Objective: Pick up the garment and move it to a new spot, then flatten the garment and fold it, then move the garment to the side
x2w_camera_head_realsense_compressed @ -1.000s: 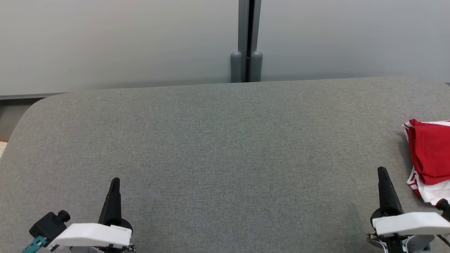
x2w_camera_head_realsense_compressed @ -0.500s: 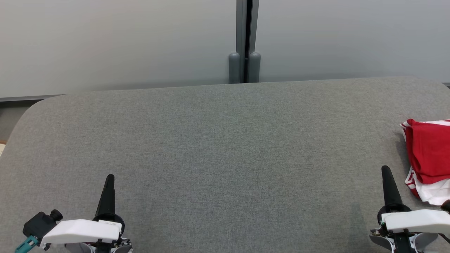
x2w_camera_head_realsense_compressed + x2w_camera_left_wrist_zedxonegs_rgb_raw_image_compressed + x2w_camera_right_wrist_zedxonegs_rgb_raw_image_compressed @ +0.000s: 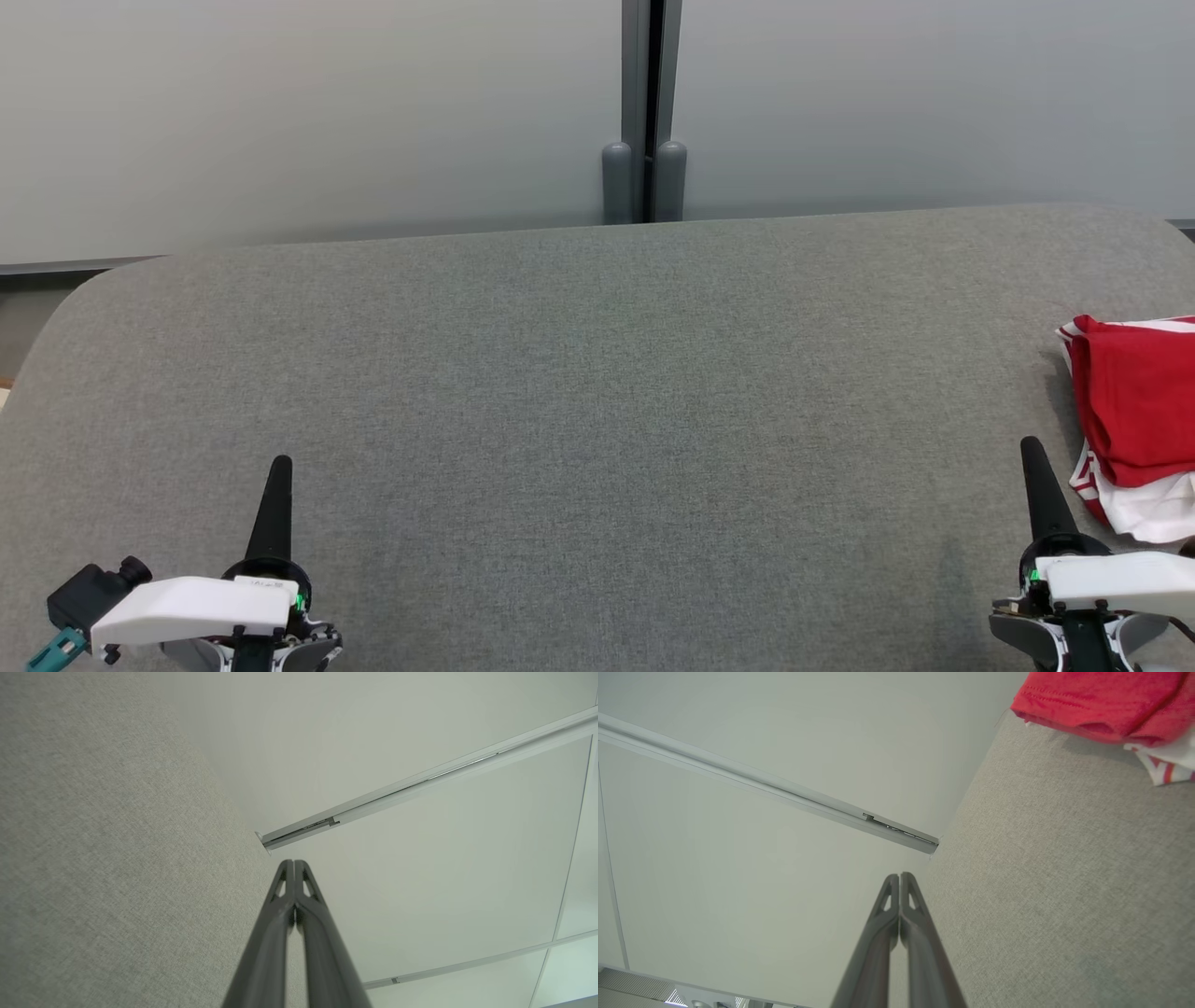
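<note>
A red and white fabric garment (image 3: 1134, 401) lies in a compact heap at the right edge of the grey cloth-covered counter (image 3: 597, 373), roughly midway between its far and near edges, and the head view's border cuts it off. Its upper layer is plain red cloth, doubled over with a soft rounded fold and a stitched hem. Beneath it white cloth with thin red stripes sticks out on the near side.

The right end effector (image 3: 1030, 443) hovers over the near right part of the counter, its two long dark fingers pressed together with nothing between them, just beside the garment but not touching it. The left end effector (image 3: 280, 464) hovers over the near left part, well apart from the garment, its fingers likewise pressed together and empty. Pale grey wall panels (image 3: 280, 112) joined by a dark vertical post (image 3: 644, 112) stand behind the counter's far edge.
</note>
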`<state>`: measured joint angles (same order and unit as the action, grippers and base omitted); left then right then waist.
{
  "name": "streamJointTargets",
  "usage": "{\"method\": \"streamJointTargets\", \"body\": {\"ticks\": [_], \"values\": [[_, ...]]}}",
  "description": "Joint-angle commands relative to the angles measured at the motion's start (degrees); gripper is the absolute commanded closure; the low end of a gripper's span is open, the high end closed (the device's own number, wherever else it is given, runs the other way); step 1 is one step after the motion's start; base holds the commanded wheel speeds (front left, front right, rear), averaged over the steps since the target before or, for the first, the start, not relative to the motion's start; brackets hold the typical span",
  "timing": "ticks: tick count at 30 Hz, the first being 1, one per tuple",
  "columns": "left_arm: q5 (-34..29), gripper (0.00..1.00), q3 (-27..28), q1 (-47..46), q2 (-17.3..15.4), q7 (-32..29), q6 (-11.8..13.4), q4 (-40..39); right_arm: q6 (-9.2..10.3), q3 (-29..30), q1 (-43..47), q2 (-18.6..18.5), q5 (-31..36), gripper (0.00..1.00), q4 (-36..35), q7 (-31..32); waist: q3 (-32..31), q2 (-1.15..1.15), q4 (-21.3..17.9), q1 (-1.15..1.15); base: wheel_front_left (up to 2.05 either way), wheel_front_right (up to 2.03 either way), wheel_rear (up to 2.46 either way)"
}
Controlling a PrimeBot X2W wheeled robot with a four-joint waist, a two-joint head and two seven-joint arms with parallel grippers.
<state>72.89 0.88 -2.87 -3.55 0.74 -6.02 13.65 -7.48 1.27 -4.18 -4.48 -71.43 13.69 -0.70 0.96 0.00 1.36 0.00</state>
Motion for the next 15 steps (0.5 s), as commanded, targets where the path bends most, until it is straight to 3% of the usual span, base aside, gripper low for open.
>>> {"method": "streamJointTargets", "body": {"ticks": [1,15], "values": [[1.58,1.00,0.52,-1.72,-0.47,-0.38,-0.39,-0.34,-0.02,0.45,-1.08,-0.09,-1.62,1.00,-0.34,0.57,-0.03,0.00,-0.05,0.00,0.00,0.00,0.00],[7.86,1.00,1.84,-2.28,-0.45,-2.31,-0.79,-0.10,-0.02,1.69,-1.45,0.21,-8.22,1.00,-0.14,2.59,-0.24,0.00,-0.41,0.00,0.00,0.00,0.00]]}}
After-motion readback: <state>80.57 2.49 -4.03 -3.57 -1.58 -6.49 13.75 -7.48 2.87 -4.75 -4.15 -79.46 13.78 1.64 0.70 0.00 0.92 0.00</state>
